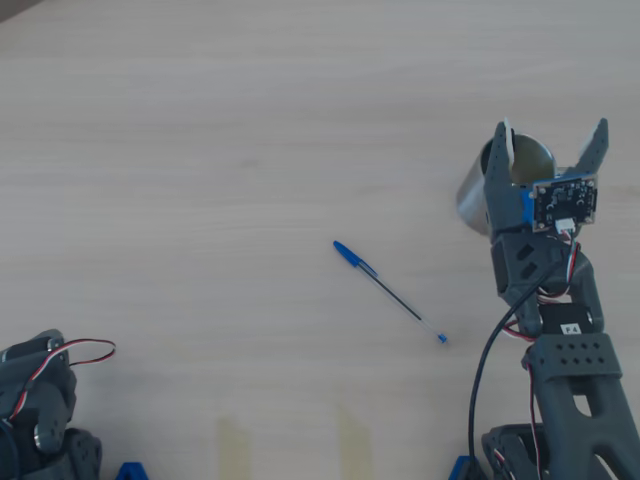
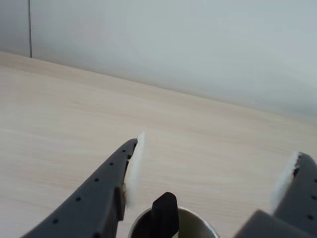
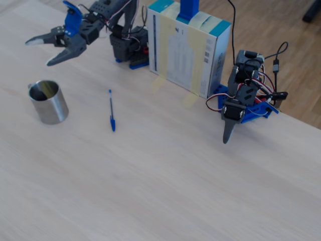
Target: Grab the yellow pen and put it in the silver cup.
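The yellow pen [image 2: 165,217] stands in the silver cup [image 3: 48,103] beneath the empty, wide-open jaws.

Arm extended, claw [image 1: 552,135] spread wide, empty.

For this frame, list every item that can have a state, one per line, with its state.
gripper: open, empty, above the cup.
silver cup: upright on the table, handle on the left in the fixed view.
yellow pen: standing inside the cup, black cap up; barrel mostly hidden.
blue pen: lying flat on the table, capped, apart from the cup.
second arm: folded at the table edge, its gripper pointing down.
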### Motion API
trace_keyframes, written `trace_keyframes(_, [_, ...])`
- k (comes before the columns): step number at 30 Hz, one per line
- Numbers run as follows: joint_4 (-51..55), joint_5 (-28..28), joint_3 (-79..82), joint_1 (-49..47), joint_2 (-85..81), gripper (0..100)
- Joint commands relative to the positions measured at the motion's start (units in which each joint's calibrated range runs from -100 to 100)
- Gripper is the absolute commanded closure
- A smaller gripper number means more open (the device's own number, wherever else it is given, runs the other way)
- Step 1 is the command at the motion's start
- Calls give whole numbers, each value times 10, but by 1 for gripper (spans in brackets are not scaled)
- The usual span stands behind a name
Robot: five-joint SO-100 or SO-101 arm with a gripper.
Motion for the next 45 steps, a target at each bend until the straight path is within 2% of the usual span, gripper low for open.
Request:
trace_keyframes(1, [1, 1, 10, -5, -46, 60])
trace_keyframes(26, [1, -77, 258, -16, -297, 60])
trace_keyframes(32, [1, -81, 322, -16, -347, 60])
trace_keyframes(36, [1, -106, 370, -15, -384, 60])
trace_keyframes(45, [143, -109, 370, -16, -442, 60])
